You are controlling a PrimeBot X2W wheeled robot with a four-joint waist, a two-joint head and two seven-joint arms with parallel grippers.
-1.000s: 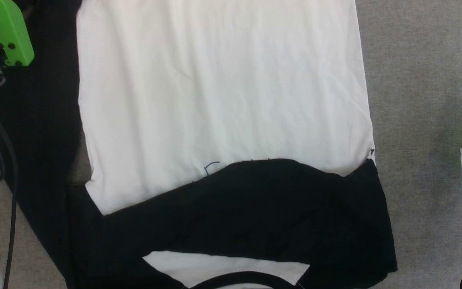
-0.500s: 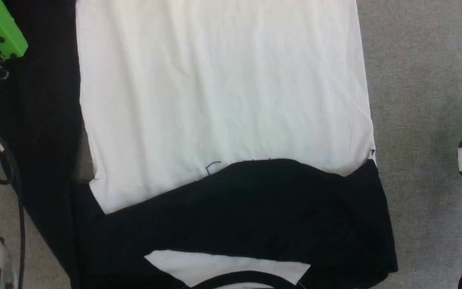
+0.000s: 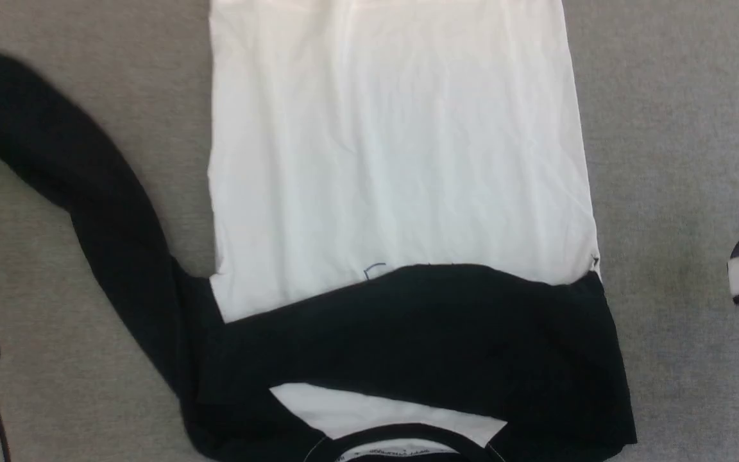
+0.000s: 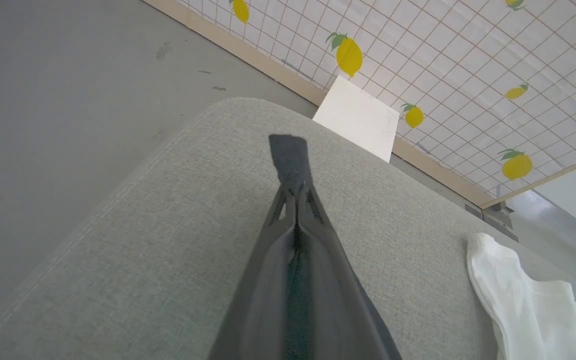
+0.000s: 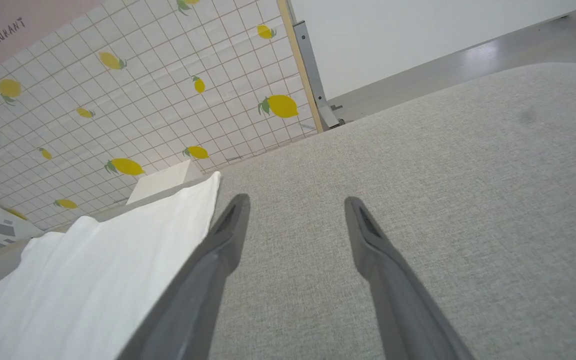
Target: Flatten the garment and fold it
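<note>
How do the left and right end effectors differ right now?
The left end effector is shut, pinching a dark bit of the garment; the right end effector is open and empty. The left one has bare grey surface around it, with the white cloth off to one side; the right one has white cloth right beside one finger. Both have long dark fingers.

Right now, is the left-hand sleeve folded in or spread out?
Spread out: the sleeve lies stretched leftward on the grey surface, off the white body.
</note>
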